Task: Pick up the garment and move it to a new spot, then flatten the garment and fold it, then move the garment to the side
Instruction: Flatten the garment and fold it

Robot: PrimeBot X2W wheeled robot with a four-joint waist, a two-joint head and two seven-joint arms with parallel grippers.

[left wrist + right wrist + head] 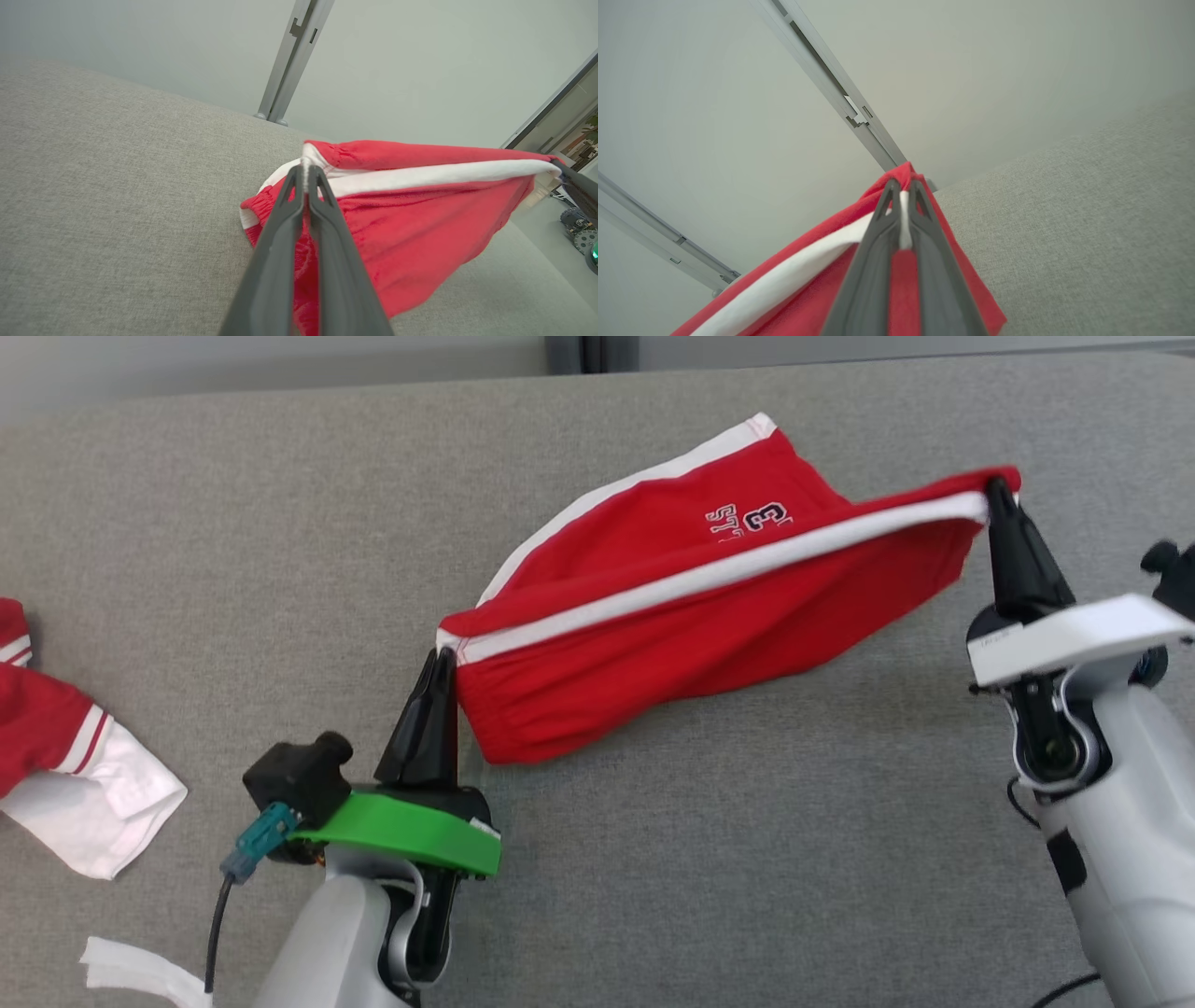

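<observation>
The garment [653, 625] is a pair of red shorts with white side stripes and a printed number, stretched above the grey table [280, 523] between both grippers. My left gripper [441, 658] is shut on its near-left waistband corner, seen close up in the left wrist view with the gripper [306, 170] pinching the white stripe of the garment [411, 224]. My right gripper [997, 490] is shut on the far-right corner; in the right wrist view that gripper [902, 186] clamps the garment [794, 289] at its white stripe. The far leg still rests on the table.
Another red-and-white garment [56, 747] lies crumpled at the table's left edge, and a white scrap [131, 971] sits at the bottom left. A metal post [294, 60] stands behind the table. Grey table surface [747, 859] stretches in front of the held shorts.
</observation>
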